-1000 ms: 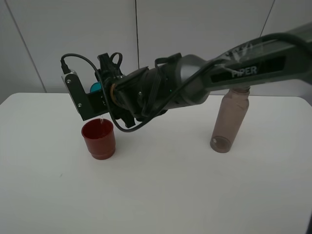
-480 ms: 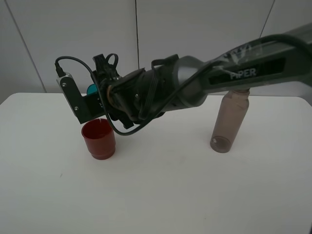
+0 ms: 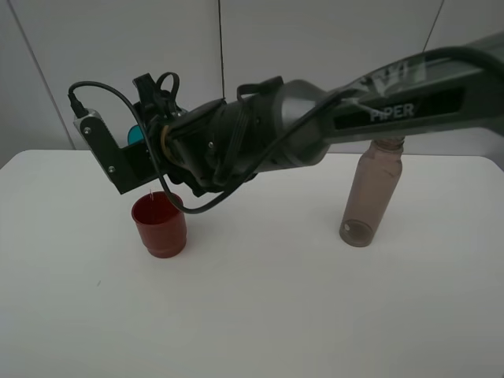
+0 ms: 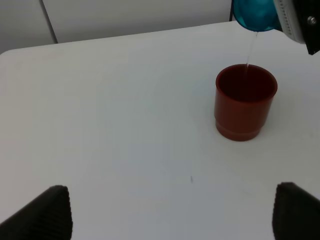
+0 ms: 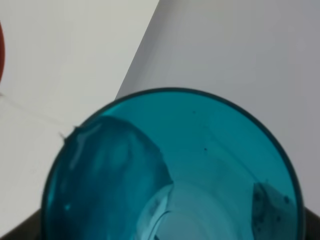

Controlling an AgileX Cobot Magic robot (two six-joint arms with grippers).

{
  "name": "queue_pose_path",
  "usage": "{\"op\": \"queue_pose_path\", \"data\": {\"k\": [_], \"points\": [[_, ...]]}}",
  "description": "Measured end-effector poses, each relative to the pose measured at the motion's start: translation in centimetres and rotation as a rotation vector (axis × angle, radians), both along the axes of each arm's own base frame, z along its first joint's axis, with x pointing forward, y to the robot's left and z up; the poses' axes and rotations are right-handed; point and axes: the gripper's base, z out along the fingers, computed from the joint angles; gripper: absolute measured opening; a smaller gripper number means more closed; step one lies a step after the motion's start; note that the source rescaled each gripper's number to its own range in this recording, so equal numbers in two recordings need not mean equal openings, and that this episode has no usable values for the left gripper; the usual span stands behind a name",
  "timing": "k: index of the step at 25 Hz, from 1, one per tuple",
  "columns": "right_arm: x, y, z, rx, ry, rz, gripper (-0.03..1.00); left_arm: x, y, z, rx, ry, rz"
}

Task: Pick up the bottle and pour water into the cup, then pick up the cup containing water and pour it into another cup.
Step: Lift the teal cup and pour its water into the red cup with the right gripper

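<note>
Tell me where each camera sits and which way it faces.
Exterior high: mounted high, looking down the white table toward the wall; right arm crosses over, tipping the teal cup above the red cup; bottle stands apart.
Left wrist: low over the table, facing the red cup; own open jaws show.
Right wrist: looks into the mouth of the held teal cup; barely any arm shows.
Shared: exterior high and left wrist both show both cups.

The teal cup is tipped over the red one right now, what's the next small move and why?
Probably tilt the teal cup slightly further, without shifting it sideways. A thin stream falls from it into the red cup, so it likely isn't empty yet, and the aim looks good.
</note>
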Motion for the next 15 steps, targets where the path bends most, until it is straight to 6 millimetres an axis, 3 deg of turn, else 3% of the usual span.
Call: {"op": "queue_pose_path", "data": {"k": [15], "points": [[-0.02,0.02,0.0,-0.045,-0.027,0.021,0.09,0.0,0.0,0.0,0.0,0.0,0.0]]}}
